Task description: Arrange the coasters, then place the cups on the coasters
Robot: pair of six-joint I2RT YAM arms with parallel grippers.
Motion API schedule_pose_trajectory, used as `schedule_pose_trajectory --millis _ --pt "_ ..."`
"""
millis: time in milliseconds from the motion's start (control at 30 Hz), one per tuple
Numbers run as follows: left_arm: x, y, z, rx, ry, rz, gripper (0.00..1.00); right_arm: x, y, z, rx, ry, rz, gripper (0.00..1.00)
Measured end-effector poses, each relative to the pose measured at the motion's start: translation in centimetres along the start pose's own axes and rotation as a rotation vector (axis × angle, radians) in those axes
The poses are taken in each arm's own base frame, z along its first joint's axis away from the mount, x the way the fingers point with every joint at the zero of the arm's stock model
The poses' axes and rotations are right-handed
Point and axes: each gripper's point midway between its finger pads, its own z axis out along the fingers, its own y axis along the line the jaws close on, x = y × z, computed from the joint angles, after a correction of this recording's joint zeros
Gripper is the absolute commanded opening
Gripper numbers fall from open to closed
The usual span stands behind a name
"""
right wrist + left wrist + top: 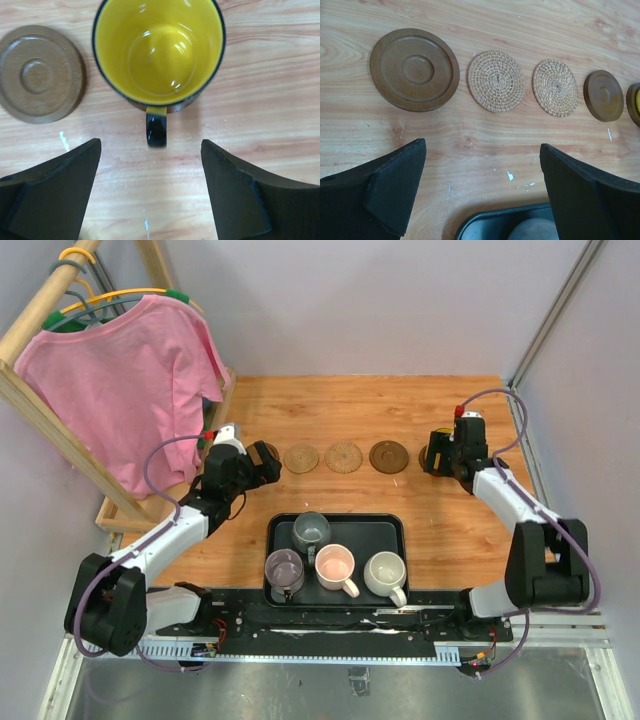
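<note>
The coasters [495,81] lie in one row across the wooden worktop [360,405], on the far side of a black tray [393,532]. The worktop is light orange-brown wood with clear grain and a few small white specks. Pale walls stand around it, and at the left a pink shirt [120,380] hangs on a wooden rack [40,415].

The top view shows only three discs in the open, because an arm covers each end of the row. The left wrist view gives the whole row: a dark brown coaster [414,69], two tan woven ones, a second brown one, and at the frame edge a fifth brown rim with yellow on it. The right wrist view shows this is the yellow cup [159,47], upright, with a dark handle [156,129], standing on a coaster of which only a thin edge shows. The brown discs have a raised rim and a round ring in the centre.

Only the top view shows four other cups [334,565] standing in the tray.

The left end effector [482,165] is open over bare wood near the tray corner. The right end effector [151,162] has its jaws wide apart beside the handle and touches nothing.
</note>
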Motion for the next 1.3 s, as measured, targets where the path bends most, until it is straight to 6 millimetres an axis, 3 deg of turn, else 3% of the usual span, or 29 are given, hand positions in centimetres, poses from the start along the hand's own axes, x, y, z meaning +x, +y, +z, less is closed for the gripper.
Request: schedule_pose_trajectory --millis 133,233,400,633,967,1300 --pt "-0.4 -0.2 -0.2 0.007 -0.011 -0.001 1.00 -0.7 1.1 -3.9 -0.040 -0.055 0.014 0.85" --pt "-0.5 -0.3 -0.4 0.013 -0.016 -0.002 1.00 -0.2 3.4 -7.3 -0.109 -0.080 -0.020 0.85" --pt "-0.2 -0.4 -0.5 0.024 -0.007 -0.002 1.00 3.2 6.9 -12.5 -0.241 -0.050 -0.100 0.80" --pt "0.0 -0.6 -0.6 0.035 0.005 -0.001 1.00 9.1 8.4 -18.2 -0.390 0.063 -0.213 0.77" --pt "0.3 -0.5 -0.9 0.030 0.020 0.000 1.00 15.1 8.9 -22.7 -0.502 0.229 -0.290 0.85" --pt "0.4 -0.3 -1.4 0.028 0.025 0.000 1.00 21.8 9.8 -24.5 -0.546 0.362 -0.374 0.88"
